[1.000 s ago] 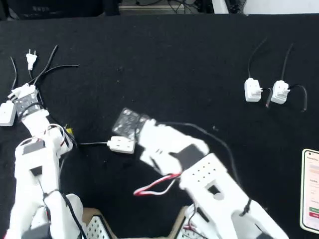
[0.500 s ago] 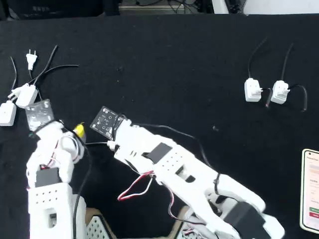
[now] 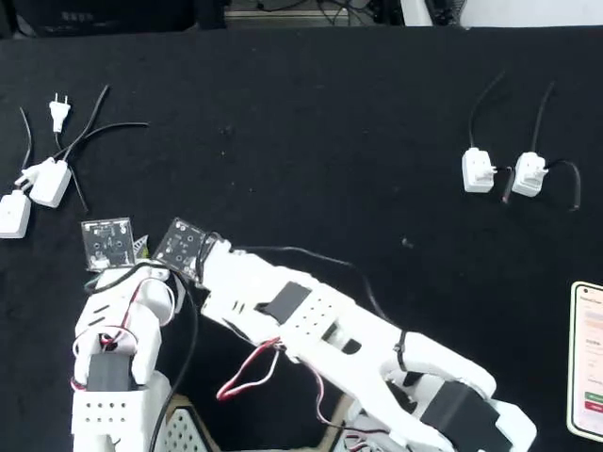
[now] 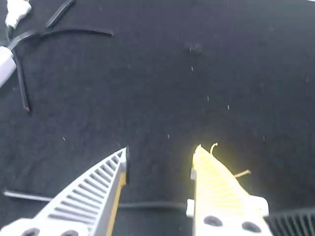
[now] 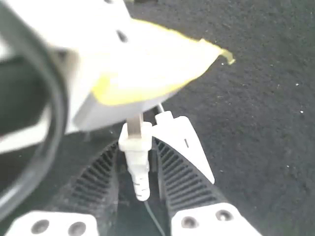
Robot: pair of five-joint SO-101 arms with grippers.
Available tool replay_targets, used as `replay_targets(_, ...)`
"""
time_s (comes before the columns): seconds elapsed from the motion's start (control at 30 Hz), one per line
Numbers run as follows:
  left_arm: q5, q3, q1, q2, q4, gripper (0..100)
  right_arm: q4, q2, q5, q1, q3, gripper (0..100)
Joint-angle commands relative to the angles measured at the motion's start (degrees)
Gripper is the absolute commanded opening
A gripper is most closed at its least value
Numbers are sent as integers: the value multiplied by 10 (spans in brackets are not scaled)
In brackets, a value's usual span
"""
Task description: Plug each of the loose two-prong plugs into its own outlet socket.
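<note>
My right gripper (image 5: 140, 133) is shut on a small white two-prong plug (image 5: 135, 150), whose thin cable trails back between the ribbed fingers (image 5: 179, 172). The yellow finger (image 5: 147, 59) of my left gripper hangs close over that plug. My left gripper (image 4: 160, 150) is open above the black cloth, with a thin black cable (image 4: 147, 204) crossing under its fingers. In the high view both arms meet at the table's front left, the left arm (image 3: 122, 311) beside the right arm (image 3: 311, 320). Another loose plug (image 3: 58, 108) lies at the far left near two white sockets (image 3: 47, 181).
Two more white sockets (image 3: 479, 171) with short cables sit at the far right. A phone (image 3: 589, 358) lies at the right edge. Loose black cables (image 3: 94, 127) spread around the left sockets. The black cloth (image 3: 301, 141) covers the table.
The right arm has swung left across the front of the table, carrying the white plug. The left arm has pulled back from the left sockets and turned inward beside it.
</note>
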Motion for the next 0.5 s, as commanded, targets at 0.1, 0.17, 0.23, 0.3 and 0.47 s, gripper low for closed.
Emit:
replay_targets(0.1,-50,-6,25,-7,4,217,-10,-2,-7,-9,-22,10)
replay_targets(0.17,-66,-5,28,-7,5,216,3,-5,-7,-9,-24,10)
replay_targets(0.23,-70,1,28,-7,4,216,27,-25,-7,-9,-27,10)
replay_targets(0.3,-71,5,28,-7,4,216,46,-64,-7,-10,-21,10)
replay_targets(0.47,-71,5,28,-7,4,216,59,-152,-7,-9,19,10)
